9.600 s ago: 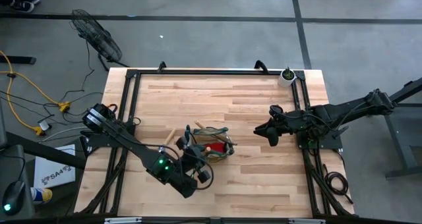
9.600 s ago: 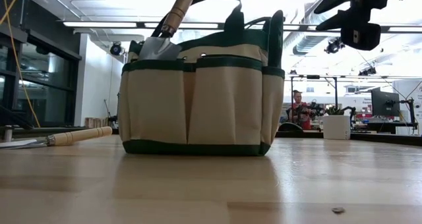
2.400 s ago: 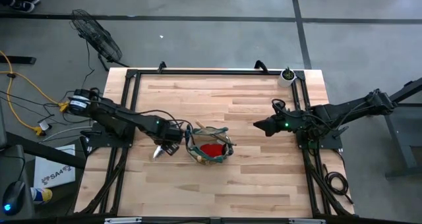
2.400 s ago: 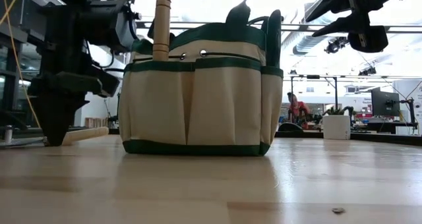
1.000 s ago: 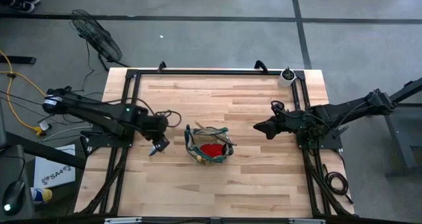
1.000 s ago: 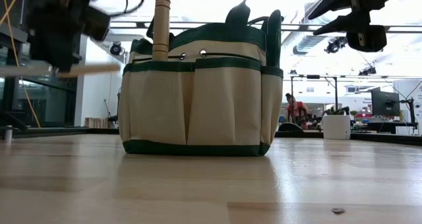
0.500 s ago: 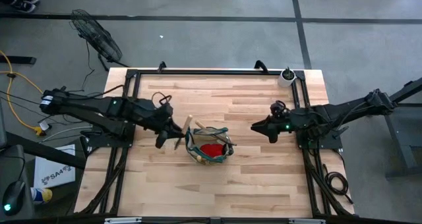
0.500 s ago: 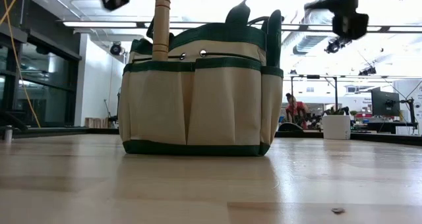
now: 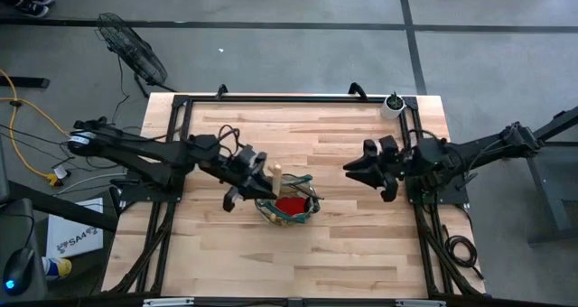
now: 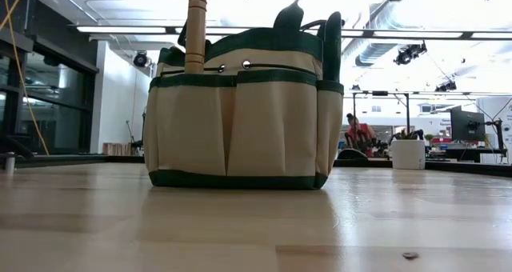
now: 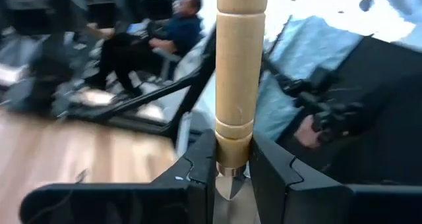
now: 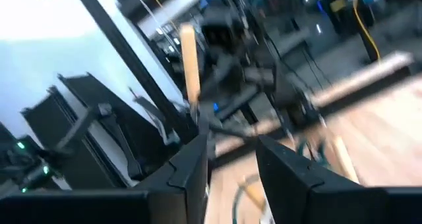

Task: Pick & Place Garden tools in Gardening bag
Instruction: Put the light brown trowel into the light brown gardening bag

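The tan gardening bag [image 9: 265,209] with green trim stands mid-table, a red glove [image 9: 291,204] inside it. In the low view a wooden handle [image 10: 196,28] sticks up from a pocket on the outside of the bag [image 10: 240,120]. My left gripper [image 9: 256,179] hovers level at the bag's left rim, shut on a wooden-handled garden tool [image 11: 241,72]. My right gripper [image 9: 352,172] hangs level to the bag's right, open, with nothing between its fingers [image 12: 188,168]. My left gripper pinches the tool's wooden handle at its end by the metal neck [image 11: 232,159], between its two fingers [image 11: 200,178]. The fingers come level from the table's left and lie across the handle. Its free end [image 9: 275,171] points up. The tool is lifted clear.
A small white pot with a green plant [image 9: 392,105] stands at the far right corner. Black frame rails [image 9: 176,153] run along the table's sides. Bare wood lies near and far of the bag. A person [image 10: 360,132] sits in the room beyond.
My left gripper has risen with the tool, out of the low view. It has tipped from pointing down to level, so the handle now points up over the bag's left rim. My right gripper has risen a little and tipped up toward level.
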